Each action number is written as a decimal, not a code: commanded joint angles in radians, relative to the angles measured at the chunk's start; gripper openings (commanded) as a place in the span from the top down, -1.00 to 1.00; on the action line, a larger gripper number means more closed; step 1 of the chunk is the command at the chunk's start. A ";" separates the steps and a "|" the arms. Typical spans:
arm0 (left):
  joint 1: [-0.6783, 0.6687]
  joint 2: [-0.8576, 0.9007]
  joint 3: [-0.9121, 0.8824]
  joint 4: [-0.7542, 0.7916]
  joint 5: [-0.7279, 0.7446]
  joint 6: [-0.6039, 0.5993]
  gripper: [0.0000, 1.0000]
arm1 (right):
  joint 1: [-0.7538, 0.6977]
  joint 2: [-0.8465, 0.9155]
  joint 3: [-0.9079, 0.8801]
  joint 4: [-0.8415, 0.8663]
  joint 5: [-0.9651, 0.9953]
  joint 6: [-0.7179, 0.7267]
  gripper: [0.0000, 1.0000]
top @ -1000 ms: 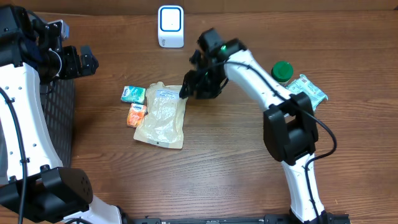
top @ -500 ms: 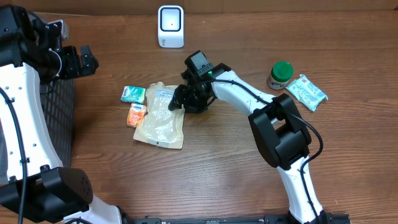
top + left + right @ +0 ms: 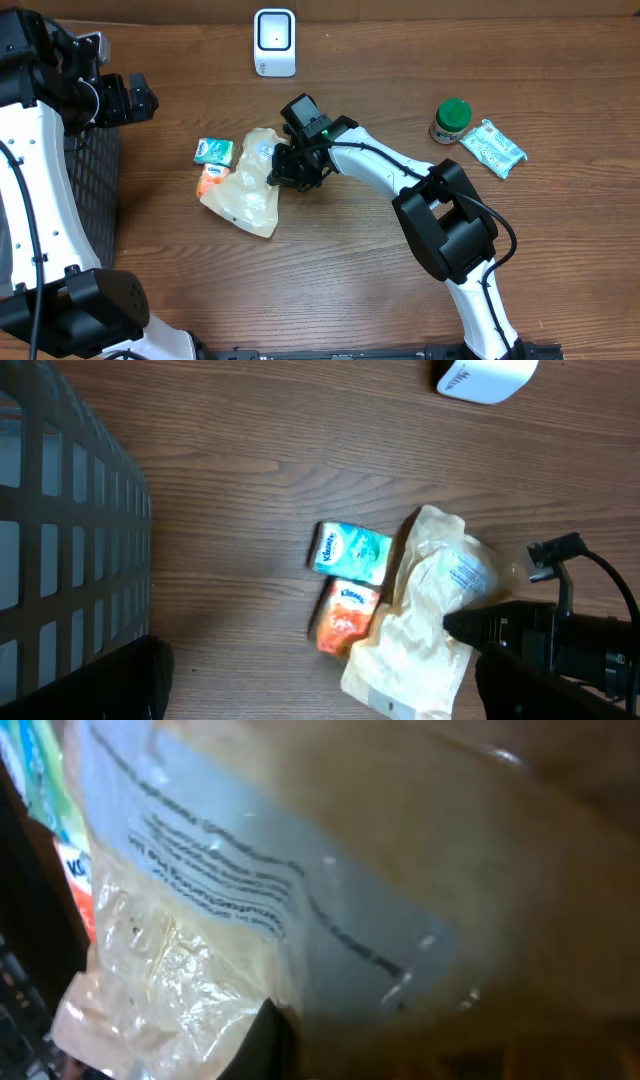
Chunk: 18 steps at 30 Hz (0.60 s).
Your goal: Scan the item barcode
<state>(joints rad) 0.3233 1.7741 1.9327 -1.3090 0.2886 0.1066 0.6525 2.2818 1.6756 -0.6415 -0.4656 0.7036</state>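
The item, a clear plastic bag (image 3: 243, 192) with a white printed label, lies crumpled at the table's middle left. My right gripper (image 3: 284, 168) is shut on the bag's upper right edge. In the right wrist view the bag (image 3: 250, 870) fills the frame, its label text close up, and one dark finger (image 3: 266, 1042) presses against the film. The white scanner (image 3: 274, 42) stands at the far edge. High at the left, my left gripper (image 3: 128, 97) is open and holds nothing. Its wrist view looks down on the bag (image 3: 425, 630) and the scanner (image 3: 485, 375).
A teal tissue pack (image 3: 213, 151) and an orange pack (image 3: 207, 181) lie against the bag's left side. At the right are a green-lidded jar (image 3: 452, 119) and a wipes packet (image 3: 492, 147). A grey plastic basket (image 3: 95, 195) stands at the left edge.
My right gripper moved left onto the bag and shut on its edge. The bag bunched up and shifted left, partly over the orange pack. The left arm stayed still.
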 commanded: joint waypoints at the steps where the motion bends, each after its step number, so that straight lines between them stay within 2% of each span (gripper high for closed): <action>1: 0.003 -0.029 0.017 0.002 0.008 -0.008 -0.99 | -0.022 0.014 -0.031 -0.023 0.053 -0.042 0.92; 9: 0.003 -0.029 0.017 0.002 0.008 -0.008 -0.99 | -0.054 -0.154 0.025 -0.167 0.146 -0.213 0.92; 15: 0.003 -0.029 0.017 0.002 0.008 -0.008 -0.99 | -0.053 -0.313 0.125 -0.443 0.351 -0.328 0.92; 18: 0.003 -0.029 0.017 0.002 0.008 -0.008 -0.99 | -0.051 -0.325 0.200 -0.630 0.509 -0.352 0.92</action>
<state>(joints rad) 0.3233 1.7741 1.9327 -1.3094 0.2886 0.1066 0.5972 2.0140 1.8038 -1.2076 -0.1497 0.4171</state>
